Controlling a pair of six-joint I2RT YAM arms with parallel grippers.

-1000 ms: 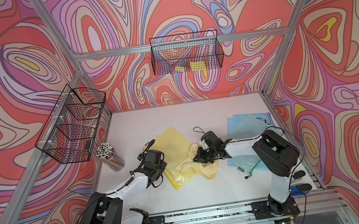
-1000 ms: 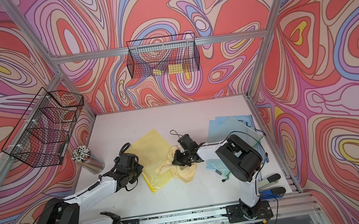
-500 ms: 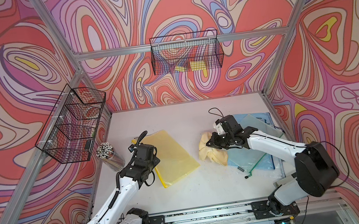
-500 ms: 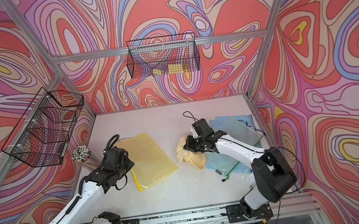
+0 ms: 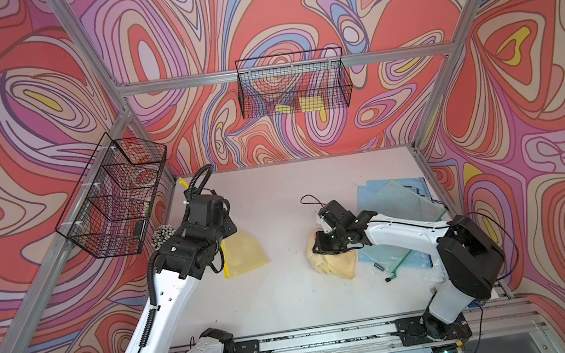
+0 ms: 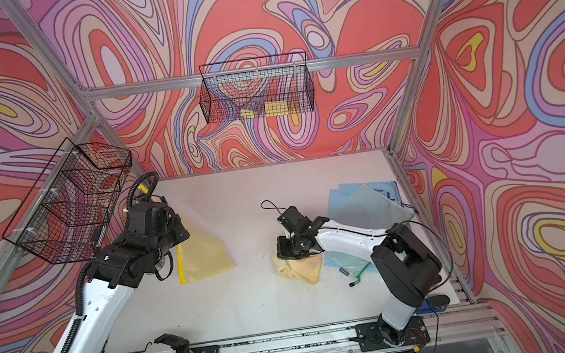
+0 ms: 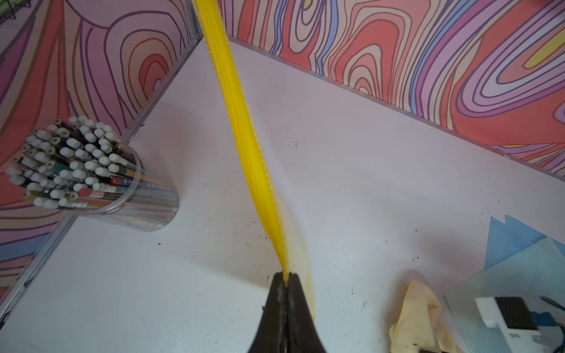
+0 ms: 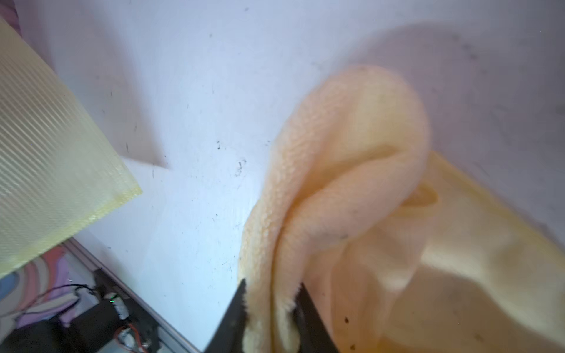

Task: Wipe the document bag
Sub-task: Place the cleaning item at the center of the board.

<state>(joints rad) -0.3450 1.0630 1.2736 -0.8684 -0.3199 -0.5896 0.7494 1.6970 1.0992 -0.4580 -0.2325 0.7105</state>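
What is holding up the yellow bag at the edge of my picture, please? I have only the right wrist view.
Observer: The left claw is shut on the bright yellow edge strip of the document bag, which looks raised off the table.
Operator: Thank you. What lies on the far side of my cloth?
Observer: A pile of blue bags lies flat right beside the cloth, toward the right arm's side.
Operator: Is anything standing near the left arm?
Observer: Yes, a clear cup of pencils stands upright by the left wall.
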